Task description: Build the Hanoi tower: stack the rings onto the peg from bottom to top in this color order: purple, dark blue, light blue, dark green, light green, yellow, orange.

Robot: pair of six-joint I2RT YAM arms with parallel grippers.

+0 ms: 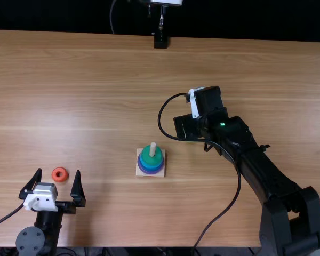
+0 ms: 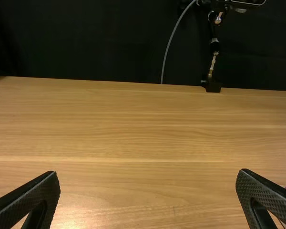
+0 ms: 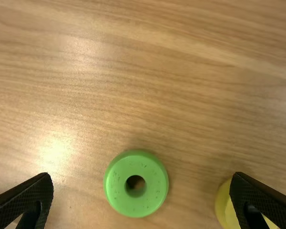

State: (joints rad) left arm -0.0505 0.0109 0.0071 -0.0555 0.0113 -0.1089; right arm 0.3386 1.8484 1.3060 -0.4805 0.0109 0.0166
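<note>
Peg [image 1: 153, 149] carries stacked rings [image 1: 145, 153], dark green uppermost; left of it, I have the left gripper [image 1: 59, 171] spread wide near the orange ring [image 1: 55, 175]; right of it, my right gripper [image 1: 188, 127], fingers apart, overhangs the light green ring [image 3: 118, 186]

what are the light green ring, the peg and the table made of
The light green ring looks like painted wood, its smooth face specked with dark dots, though plastic is possible. The peg seems unpainted wood, judging by its pale colour. The table shows wood grain and soft glare: satin lacquered wood or laminate.
</note>
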